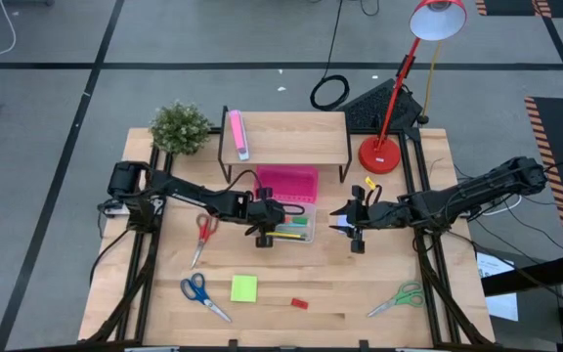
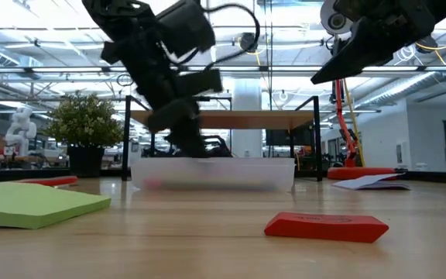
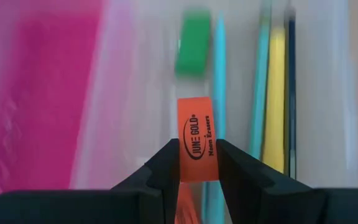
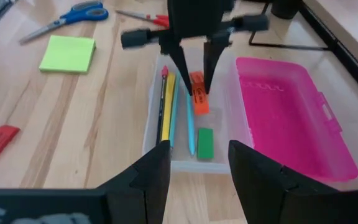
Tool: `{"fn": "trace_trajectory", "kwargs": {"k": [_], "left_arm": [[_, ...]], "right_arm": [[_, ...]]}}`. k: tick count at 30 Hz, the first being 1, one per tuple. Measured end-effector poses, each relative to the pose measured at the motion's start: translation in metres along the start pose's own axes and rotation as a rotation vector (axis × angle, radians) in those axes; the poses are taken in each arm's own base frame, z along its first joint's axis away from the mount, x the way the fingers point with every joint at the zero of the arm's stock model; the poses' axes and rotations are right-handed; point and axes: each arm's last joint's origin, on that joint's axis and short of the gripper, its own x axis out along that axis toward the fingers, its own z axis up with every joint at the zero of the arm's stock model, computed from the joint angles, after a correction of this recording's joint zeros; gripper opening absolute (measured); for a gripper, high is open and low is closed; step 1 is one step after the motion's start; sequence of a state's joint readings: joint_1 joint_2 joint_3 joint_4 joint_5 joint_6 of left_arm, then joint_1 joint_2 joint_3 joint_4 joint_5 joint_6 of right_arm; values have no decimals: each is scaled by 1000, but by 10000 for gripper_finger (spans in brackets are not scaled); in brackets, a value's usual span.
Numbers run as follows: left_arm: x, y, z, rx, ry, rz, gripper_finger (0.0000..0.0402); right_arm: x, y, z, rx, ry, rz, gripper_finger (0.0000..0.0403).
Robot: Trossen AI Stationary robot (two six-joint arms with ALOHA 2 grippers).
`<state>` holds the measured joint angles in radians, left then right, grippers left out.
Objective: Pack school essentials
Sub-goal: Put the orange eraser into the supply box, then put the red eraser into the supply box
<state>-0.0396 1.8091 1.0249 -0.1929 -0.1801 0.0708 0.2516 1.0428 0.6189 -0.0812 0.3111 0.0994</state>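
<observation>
My left gripper (image 1: 267, 231) points down into a clear pencil case (image 4: 156, 106) with an open pink lid (image 4: 291, 124), shut on an orange eraser (image 3: 197, 140). A green eraser (image 4: 204, 142), a yellow pencil (image 4: 167, 106) and thin blue pens (image 4: 189, 127) lie on the case's floor. My right gripper (image 1: 340, 220) hangs open just right of the case, above the table, touching nothing. On the table lie red scissors (image 1: 203, 233), blue scissors (image 1: 203, 293), green scissors (image 1: 399, 298), a lime-green note pad (image 1: 243, 287) and a red eraser (image 1: 299, 303). My left gripper pinches the orange eraser by its two long edges (image 3: 199, 163) between the two fingers. The fingers (image 4: 181, 59) come from above, pointing down, and lie along its length. The eraser slants downward inside the case (image 4: 197, 101); whether its free end touches the case floor I cannot tell.
A wooden shelf (image 1: 286, 127) at the back carries a pink-and-white oblong object (image 1: 238, 134). A potted plant (image 1: 180, 127) stands at the back left, a red desk lamp (image 1: 381, 154) at the back right. The note pad and the red eraser lie between the case and the front edge.
</observation>
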Motion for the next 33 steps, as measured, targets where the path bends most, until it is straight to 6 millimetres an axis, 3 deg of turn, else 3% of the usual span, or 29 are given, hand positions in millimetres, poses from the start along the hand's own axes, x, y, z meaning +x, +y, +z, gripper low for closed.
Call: {"fn": "trace_trajectory", "kwargs": {"k": [23, 33], "left_arm": [[6, 15, -5, -41, 31, -3, 106], [6, 15, -4, -91, 29, 28, 193]], "right_arm": [[0, 0, 0, -3, -1, -1, 157], [0, 0, 0, -3, -1, -1, 157]]}}
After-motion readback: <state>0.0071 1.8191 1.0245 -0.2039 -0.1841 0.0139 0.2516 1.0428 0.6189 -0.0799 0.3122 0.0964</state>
